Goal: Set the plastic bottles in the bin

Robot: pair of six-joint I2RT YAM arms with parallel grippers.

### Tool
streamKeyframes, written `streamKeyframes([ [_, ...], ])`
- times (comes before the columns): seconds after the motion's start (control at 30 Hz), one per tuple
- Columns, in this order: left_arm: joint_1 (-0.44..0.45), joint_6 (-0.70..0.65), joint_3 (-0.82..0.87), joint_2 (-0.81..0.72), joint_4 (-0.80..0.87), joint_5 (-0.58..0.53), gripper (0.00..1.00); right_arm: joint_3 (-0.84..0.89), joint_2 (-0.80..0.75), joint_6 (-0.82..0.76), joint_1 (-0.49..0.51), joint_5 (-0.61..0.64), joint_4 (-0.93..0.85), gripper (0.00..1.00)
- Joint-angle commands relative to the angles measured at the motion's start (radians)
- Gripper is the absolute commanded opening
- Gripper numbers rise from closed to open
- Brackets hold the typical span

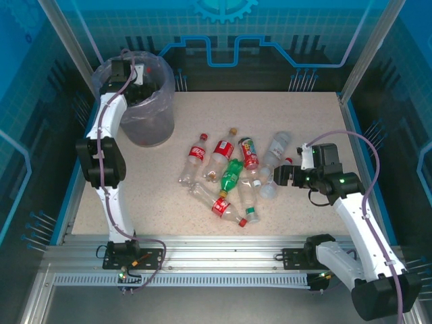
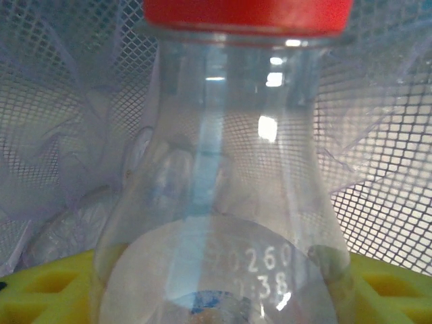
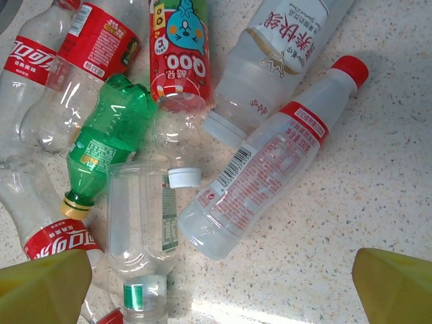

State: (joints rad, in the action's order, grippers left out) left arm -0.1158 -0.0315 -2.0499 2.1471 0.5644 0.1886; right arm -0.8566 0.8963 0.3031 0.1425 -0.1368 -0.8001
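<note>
A clear bottle with a red cap (image 2: 223, 169) is cap-up between the yellow fingers of my left gripper (image 2: 216, 297), inside the bin (image 1: 145, 125), whose mesh wall and crinkly bag surround it. I cannot make out whether the fingers (image 2: 47, 287) still press on it. Several plastic bottles (image 1: 229, 175) lie in a pile mid-table, a green one (image 3: 111, 135) among them. My right gripper (image 3: 219, 297) hovers open at the pile's right edge. A clear red-capped bottle (image 3: 270, 169) lies just ahead of it, with nothing between its fingers.
The bin stands at the table's back left corner, with the left arm (image 1: 101, 155) reaching up over its rim. Bare speckled tabletop (image 1: 135, 196) lies left and right of the pile. Blue enclosure walls and metal posts (image 1: 368, 47) border the table.
</note>
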Motion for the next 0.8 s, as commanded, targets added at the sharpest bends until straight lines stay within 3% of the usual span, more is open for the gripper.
streamKeyframes([
  [0.0,0.002,0.002,0.003,-0.004,0.019,0.038,0.74,0.001,-0.007,0.017,-0.015,0.011,-0.002,1.0],
  [0.17,-0.001,0.0,-0.015,-0.019,0.031,0.036,0.82,0.002,-0.002,0.028,-0.015,0.018,-0.002,1.0],
  [0.5,-0.004,-0.011,-0.053,-0.074,0.069,0.025,0.91,0.006,0.004,0.062,-0.017,0.052,-0.002,1.0],
  [0.77,-0.004,-0.021,-0.061,-0.143,0.091,0.031,0.99,0.046,0.0,0.183,-0.017,0.111,0.036,0.99],
])
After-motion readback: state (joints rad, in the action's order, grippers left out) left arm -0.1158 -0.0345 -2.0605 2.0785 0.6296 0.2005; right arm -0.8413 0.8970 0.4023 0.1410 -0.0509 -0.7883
